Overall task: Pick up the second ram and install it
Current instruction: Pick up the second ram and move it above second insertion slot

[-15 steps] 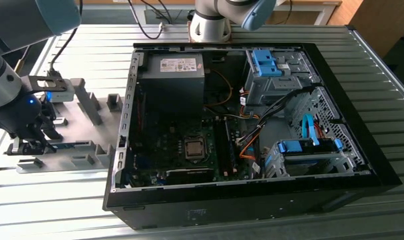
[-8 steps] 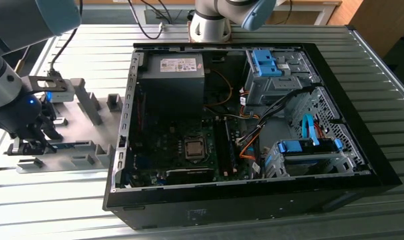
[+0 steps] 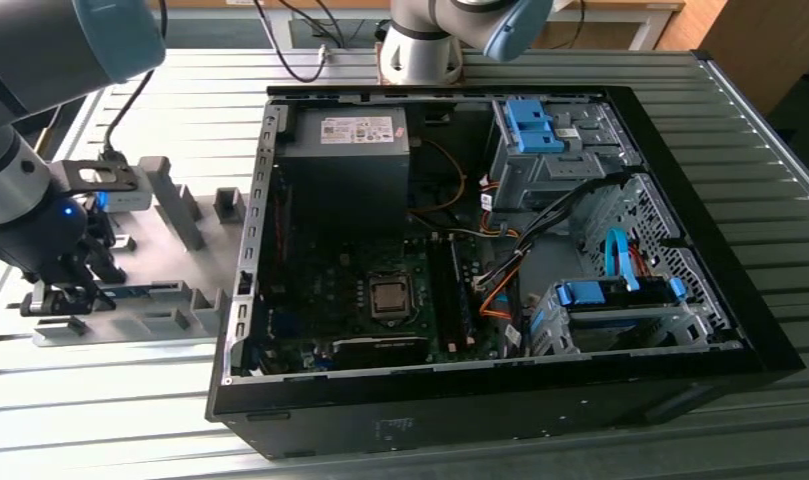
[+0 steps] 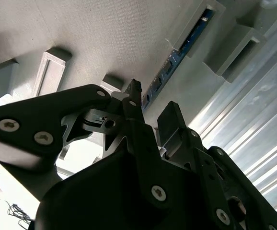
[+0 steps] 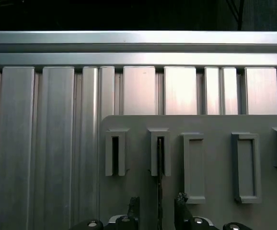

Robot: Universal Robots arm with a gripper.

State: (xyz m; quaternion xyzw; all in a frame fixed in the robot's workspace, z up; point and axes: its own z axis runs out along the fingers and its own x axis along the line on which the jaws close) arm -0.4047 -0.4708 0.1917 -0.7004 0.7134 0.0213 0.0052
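Black two-finger gripper (image 5: 158, 213) is hovering over the flat grey plastic fixture plate (image 5: 215, 124). Fingers are standing apart, straddling the second ram (image 5: 160, 189), a thin blue circuit-board stick sitting on edge in a grey slotted block (image 5: 153, 153).

Judgement: light, stiff, brittle, chips fragile. Best gripping the flat faces near mid-length, squarely and gently.

The second ram (image 3: 148, 290) is a long, thin stick, blue along its face. It stands on edge in a slotted block of the grey fixture (image 5: 215, 124), on the bench at the exterior view's left. In the second wrist view the second ram (image 4: 177, 58) shows small dark parts along its length. In the first wrist view it (image 5: 160, 158) appears edge-on as a thin dark line, running between the claw's (image 5: 157, 202) spread fingers.
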